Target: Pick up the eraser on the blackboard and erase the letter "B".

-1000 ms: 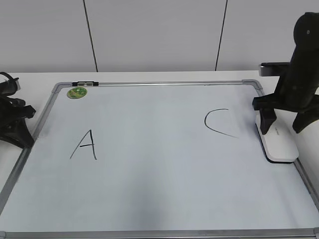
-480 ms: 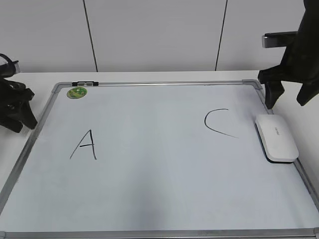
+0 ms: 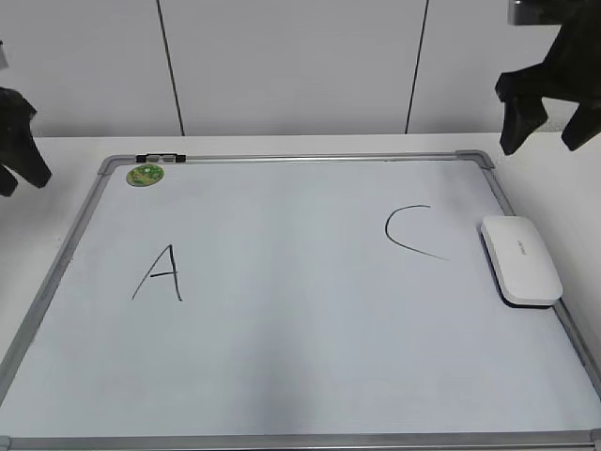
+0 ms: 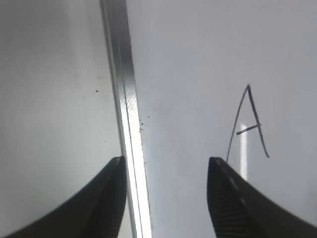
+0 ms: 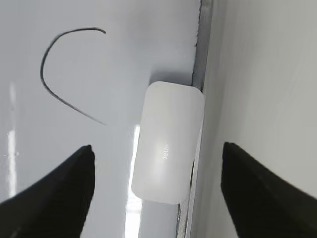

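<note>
The white eraser (image 3: 521, 260) lies flat on the blackboard (image 3: 282, 376) against its right frame, and nothing holds it. No letter "B" shows; the board between the black "A" (image 3: 161, 274) and "C" (image 3: 410, 234) is bare. My right gripper (image 3: 545, 132) is open and empty, raised above and behind the eraser. In the right wrist view the eraser (image 5: 168, 141) lies below the open right gripper (image 5: 156, 148), with the "C" (image 5: 59, 74) to its left. My left gripper (image 3: 23, 178) is open and empty, raised at the board's left edge. In the left wrist view, the left gripper (image 4: 166, 159) hangs over the frame (image 4: 126, 99), with the "A" (image 4: 250, 124) to the right.
A round green magnet (image 3: 146, 174) sits at the board's far left corner. A small black clip (image 3: 161, 158) is on the far frame beside it. The board lies on a white table (image 3: 554, 178) with a white panelled wall behind.
My right gripper has lifted up and back from the eraser, which stays lying at the right frame. My left gripper has also risen at the left edge.
</note>
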`<state>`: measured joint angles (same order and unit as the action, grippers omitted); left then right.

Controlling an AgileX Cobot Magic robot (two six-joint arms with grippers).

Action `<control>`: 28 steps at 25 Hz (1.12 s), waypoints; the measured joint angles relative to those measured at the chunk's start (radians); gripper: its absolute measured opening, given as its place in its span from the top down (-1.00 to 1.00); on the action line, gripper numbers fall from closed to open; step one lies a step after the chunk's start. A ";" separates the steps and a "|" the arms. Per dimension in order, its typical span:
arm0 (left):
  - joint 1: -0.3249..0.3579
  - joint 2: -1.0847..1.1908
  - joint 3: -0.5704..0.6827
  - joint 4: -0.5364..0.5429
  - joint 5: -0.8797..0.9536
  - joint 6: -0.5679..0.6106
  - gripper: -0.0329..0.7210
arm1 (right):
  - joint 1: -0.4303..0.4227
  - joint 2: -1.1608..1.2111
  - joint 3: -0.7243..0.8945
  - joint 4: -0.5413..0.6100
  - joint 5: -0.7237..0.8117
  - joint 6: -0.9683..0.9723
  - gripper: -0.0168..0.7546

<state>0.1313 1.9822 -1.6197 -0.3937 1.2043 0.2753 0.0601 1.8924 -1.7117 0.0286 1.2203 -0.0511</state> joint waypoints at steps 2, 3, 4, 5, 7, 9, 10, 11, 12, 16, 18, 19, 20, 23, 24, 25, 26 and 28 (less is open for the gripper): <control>0.000 -0.048 0.000 0.007 0.004 -0.010 -0.11 | 0.000 -0.038 0.000 0.009 0.004 -0.002 -0.57; 0.000 -0.077 0.000 0.009 0.007 -0.019 -0.11 | 0.000 -0.060 0.000 0.016 0.006 -0.002 -0.57; 0.000 -0.105 0.000 0.012 0.009 -0.030 -0.11 | 0.000 -0.079 0.000 0.021 0.008 -0.002 -0.57; 0.000 -0.139 0.000 0.015 0.013 -0.039 -0.11 | 0.000 -0.100 0.000 0.023 0.009 -0.002 -0.57; 0.000 -0.216 0.000 0.017 0.017 -0.051 -0.11 | 0.000 -0.158 0.000 0.029 0.011 -0.005 -0.56; 0.000 -0.294 0.005 0.020 0.019 -0.058 -0.11 | 0.000 -0.211 0.000 0.031 0.017 -0.005 -0.56; 0.000 -0.338 0.016 0.025 0.019 -0.060 -0.11 | 0.000 -0.234 0.000 0.031 0.019 -0.005 -0.56; 0.000 -0.384 0.029 0.030 0.020 -0.062 -0.11 | 0.000 -0.263 0.002 0.033 0.021 -0.005 -0.56; 0.000 -0.421 0.050 0.039 0.023 -0.062 -0.11 | 0.000 -0.293 0.006 0.033 0.022 -0.005 -0.56; 0.000 -0.587 0.164 0.061 0.030 -0.066 -0.11 | 0.000 -0.405 0.047 0.046 0.028 -0.006 -0.56; 0.000 -0.663 0.229 0.062 0.035 -0.068 -0.11 | 0.000 -0.472 0.082 0.062 0.028 -0.006 -0.56; 0.000 -0.693 0.265 0.063 0.038 -0.067 -0.11 | 0.000 -0.492 0.100 0.063 0.028 -0.006 -0.56; 0.000 -0.726 0.301 0.064 0.040 -0.068 -0.11 | 0.000 -0.524 0.119 0.066 0.029 -0.006 -0.56; 0.000 -0.815 0.402 0.064 0.041 -0.084 -0.11 | 0.000 -0.618 0.212 0.066 0.029 -0.006 -0.56; 0.000 -0.847 0.438 0.064 0.041 -0.090 -0.11 | 0.000 -0.659 0.257 0.066 0.029 -0.006 -0.56; 0.000 -0.881 0.468 0.064 0.041 -0.098 -0.11 | 0.000 -0.690 0.293 0.066 0.029 -0.006 -0.56; 0.000 -0.910 0.504 0.064 0.041 -0.111 -0.11 | 0.000 -0.721 0.330 0.067 0.029 -0.006 -0.56; -0.004 -0.987 0.569 0.064 0.042 -0.136 -0.11 | 0.000 -0.804 0.419 0.074 0.033 -0.006 -0.56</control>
<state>0.1270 0.9949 -1.0508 -0.3294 1.2462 0.1389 0.0601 1.0888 -1.2929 0.1027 1.2530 -0.0574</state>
